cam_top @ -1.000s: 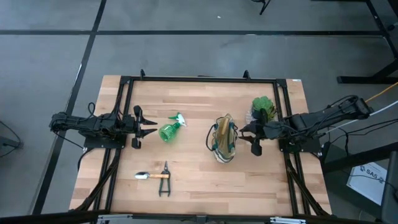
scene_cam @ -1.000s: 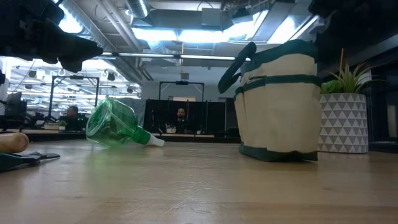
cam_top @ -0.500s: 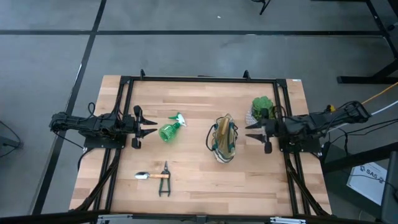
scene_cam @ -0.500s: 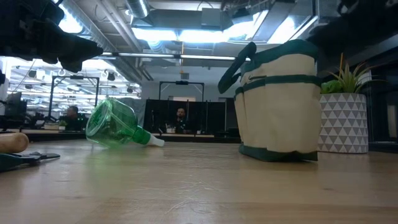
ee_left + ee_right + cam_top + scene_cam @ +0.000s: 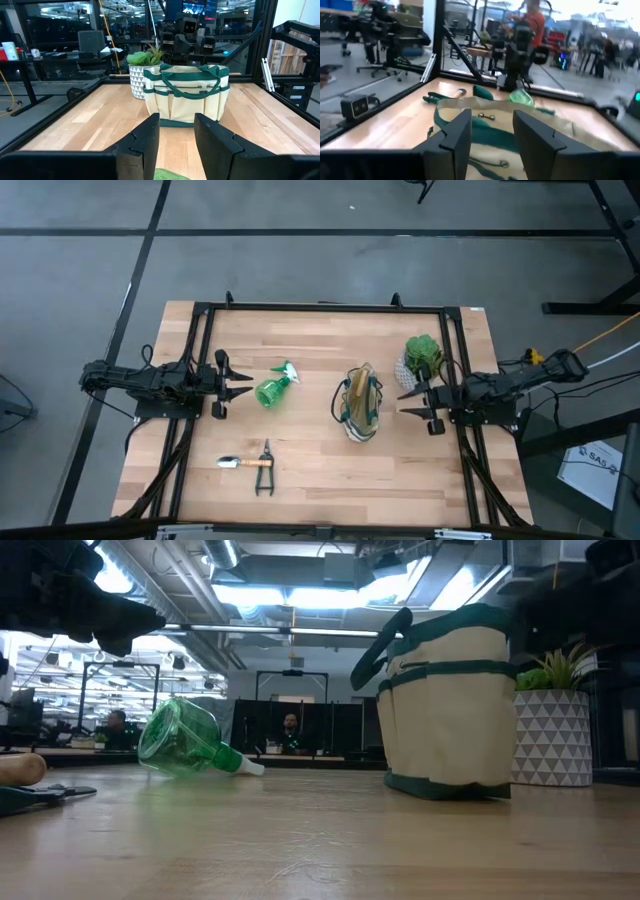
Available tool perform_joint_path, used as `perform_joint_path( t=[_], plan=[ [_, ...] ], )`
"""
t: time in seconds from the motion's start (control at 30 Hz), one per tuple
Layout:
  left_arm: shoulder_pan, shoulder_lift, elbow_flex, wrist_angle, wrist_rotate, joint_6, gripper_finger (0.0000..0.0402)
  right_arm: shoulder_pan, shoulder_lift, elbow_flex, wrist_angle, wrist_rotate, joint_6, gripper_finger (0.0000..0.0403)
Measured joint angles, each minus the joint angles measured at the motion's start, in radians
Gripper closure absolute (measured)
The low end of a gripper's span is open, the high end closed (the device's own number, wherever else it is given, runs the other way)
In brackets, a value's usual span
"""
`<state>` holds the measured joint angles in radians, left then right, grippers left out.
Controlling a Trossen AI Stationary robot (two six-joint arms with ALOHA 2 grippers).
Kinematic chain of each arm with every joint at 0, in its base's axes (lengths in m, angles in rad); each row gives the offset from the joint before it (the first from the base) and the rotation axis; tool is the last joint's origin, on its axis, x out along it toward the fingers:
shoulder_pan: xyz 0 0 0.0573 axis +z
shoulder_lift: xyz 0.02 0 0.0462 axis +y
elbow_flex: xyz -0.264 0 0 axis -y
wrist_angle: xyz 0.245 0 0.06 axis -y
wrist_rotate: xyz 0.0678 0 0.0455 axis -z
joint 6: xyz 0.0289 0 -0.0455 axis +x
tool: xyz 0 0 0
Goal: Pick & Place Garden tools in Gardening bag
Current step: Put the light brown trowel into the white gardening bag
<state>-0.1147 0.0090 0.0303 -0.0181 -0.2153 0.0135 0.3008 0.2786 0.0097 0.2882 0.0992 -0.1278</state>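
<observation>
Beige gardening bag (image 5: 360, 404) stands between the released right end effector (image 5: 411, 402) and released left end effector (image 5: 238, 383), both empty.

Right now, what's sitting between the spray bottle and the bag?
Nothing. In the high view only bare wooden table lies between the spray bottle and the bag; the low view shows the same gap.

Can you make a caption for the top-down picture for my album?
Two open robot hands, left and right, wait beside a spray bottle and bag.
</observation>
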Motion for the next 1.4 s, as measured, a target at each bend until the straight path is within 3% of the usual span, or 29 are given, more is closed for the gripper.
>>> perform_joint_path(
  t=[0.3, 0.5, 0.63, 0.77, 0.97, 1.4],
  plan=[
    [0.000, 0.000, 0.000, 0.000, 0.000, 0.000, 0.0284, -0.138, -0.034, 0.001, 0.010, -0.020, -0.142, 0.0256],
    [0.000, 0.000, 0.000, 0.000, 0.000, 0.000, 0.0284, -0.346, -0.038, 0.001, 0.005, -0.319, -0.144, 0.0256],
    [0.000, 0.000, 0.000, 0.000, 0.000, 0.000, 0.0284, -0.470, -0.037, 0.001, 0.000, -0.432, -0.130, 0.0256],
    [0.000, 0.000, 0.000, 0.000, 0.000, 0.000, 0.0284, -0.547, -0.037, 0.002, -0.038, -0.470, -0.128, 0.0256],
    [0.000, 0.000, 0.000, 0.000, 0.000, 0.000, 0.0284, -0.601, -0.037, 0.002, -0.083, -0.509, -0.114, 0.0256],
    [0.000, 0.000, 0.000, 0.000, 0.000, 0.000, 0.0283, -0.603, -0.037, 0.002, -0.089, -0.522, -0.135, 0.0256]
  ],
)
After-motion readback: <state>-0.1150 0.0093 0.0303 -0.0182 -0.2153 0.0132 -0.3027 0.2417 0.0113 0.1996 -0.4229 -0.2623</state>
